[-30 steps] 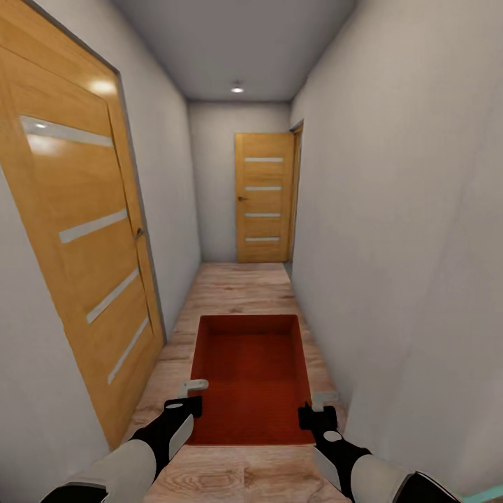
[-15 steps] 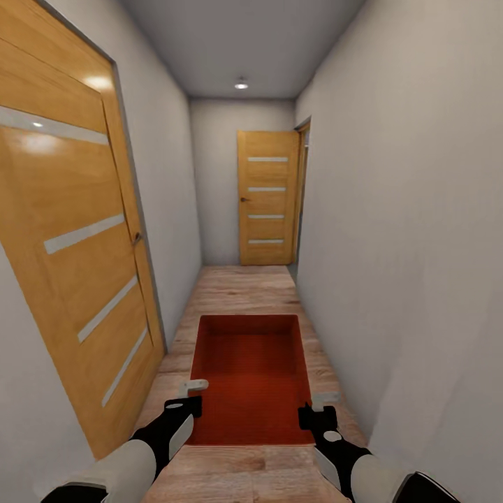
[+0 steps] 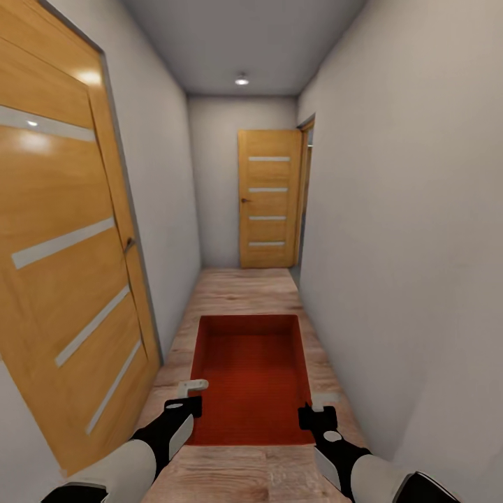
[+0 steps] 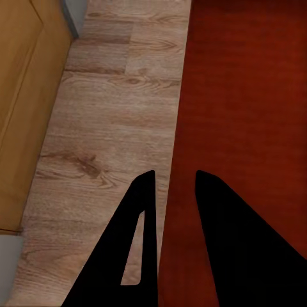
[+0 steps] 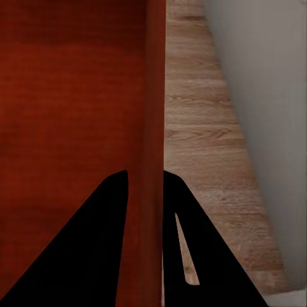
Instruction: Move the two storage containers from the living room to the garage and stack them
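We carry the container [image 3: 251,377] out in front, long axis pointing down the hallway, left gripper [image 3: 188,395] and right gripper [image 3: 320,407] each clenched on a side wall.

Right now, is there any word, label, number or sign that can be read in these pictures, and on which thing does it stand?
None: no text shows anywhere.
The storage container is plain orange-red.
The two doors, near and far, carry only pale stripes.
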Motion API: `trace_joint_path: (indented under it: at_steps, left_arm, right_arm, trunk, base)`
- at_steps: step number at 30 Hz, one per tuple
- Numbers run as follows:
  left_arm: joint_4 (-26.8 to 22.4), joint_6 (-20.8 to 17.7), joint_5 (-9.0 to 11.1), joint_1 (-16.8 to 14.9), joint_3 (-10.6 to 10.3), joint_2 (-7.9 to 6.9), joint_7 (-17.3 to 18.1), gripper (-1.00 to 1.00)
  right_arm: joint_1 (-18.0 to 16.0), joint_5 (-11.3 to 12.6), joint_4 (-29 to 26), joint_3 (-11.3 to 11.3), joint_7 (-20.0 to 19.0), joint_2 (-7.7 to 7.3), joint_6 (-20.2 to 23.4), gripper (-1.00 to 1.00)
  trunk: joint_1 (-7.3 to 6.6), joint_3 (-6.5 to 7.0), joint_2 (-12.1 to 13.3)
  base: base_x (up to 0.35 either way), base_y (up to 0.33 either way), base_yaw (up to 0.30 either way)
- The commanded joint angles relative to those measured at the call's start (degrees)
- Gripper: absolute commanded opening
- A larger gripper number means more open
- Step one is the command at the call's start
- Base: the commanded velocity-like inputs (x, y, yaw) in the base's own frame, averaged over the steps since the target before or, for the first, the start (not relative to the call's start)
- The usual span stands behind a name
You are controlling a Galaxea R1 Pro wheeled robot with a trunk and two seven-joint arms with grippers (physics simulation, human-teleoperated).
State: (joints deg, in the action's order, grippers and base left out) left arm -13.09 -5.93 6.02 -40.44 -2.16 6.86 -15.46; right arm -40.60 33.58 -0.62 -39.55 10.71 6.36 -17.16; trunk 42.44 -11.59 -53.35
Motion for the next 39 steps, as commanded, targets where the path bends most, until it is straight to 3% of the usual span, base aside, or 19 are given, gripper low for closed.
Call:
trace_joint_path:
  at_steps: [1,39]
  left_arm:
    - [-0.2,-0.4,2.5,-0.1,2.1,-1.23,-0.4,-1.00]
    - [-1.1,-0.3,2.4,-0.1,2.1,-1.81,-0.4,-1.00]
  right_arm:
    - [0.0,0.0,-0.1,1.4,0.1,-0.04,0.0,-1.00]
    - [0.0,0.1,-0.1,1.5,0.2,-0.04,-0.1,-1.00]
  trunk:
    - [0.04,-0.08,-0.1]
    - [0.04,-0.08,-0.1]
  base:
    - [0.322,0.000,0.000]
    - [0.322,0.000,0.000]
